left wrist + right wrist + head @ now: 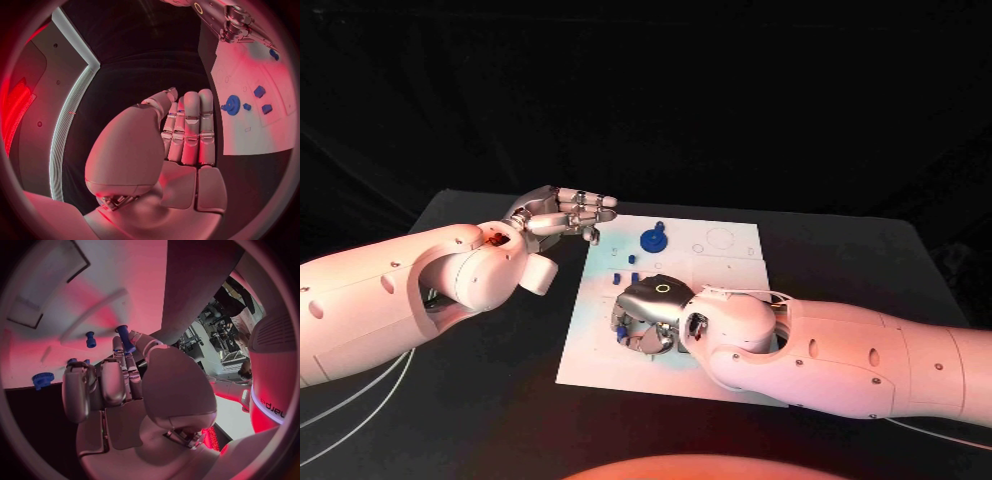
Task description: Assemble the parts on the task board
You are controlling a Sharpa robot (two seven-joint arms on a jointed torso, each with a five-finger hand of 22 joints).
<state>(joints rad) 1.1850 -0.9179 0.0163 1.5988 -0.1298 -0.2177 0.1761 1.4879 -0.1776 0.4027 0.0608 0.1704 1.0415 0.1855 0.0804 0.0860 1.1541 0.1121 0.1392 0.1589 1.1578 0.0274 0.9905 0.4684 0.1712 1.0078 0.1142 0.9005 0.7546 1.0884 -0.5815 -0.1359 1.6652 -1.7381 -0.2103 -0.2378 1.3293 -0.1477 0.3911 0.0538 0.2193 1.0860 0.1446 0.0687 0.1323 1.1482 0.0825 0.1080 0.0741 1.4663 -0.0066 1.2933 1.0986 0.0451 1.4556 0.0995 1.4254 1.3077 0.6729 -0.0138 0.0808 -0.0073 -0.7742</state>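
Observation:
The white task board [718, 270] lies mid-table. A blue gear [653, 240] stands on its far part, with small blue pieces [632, 270] just nearer. My right hand [653, 310] hovers over the board's near-left area. In the right wrist view it pinches a blue peg [125, 337] between thumb and fingertips, well above the board [62, 300]; another blue peg [91, 339] and the gear [42, 379] stand nearby. My left hand [567, 215] hangs at the board's far-left corner, holding nothing. Its fingers [190, 125] lie side by side, beside the gear [232, 105].
The black table [488, 400] surrounds the board, with bare room left of it and in front. Outlined recesses [718, 240] mark the board's far-right part. White cables [358, 400] run under my left arm.

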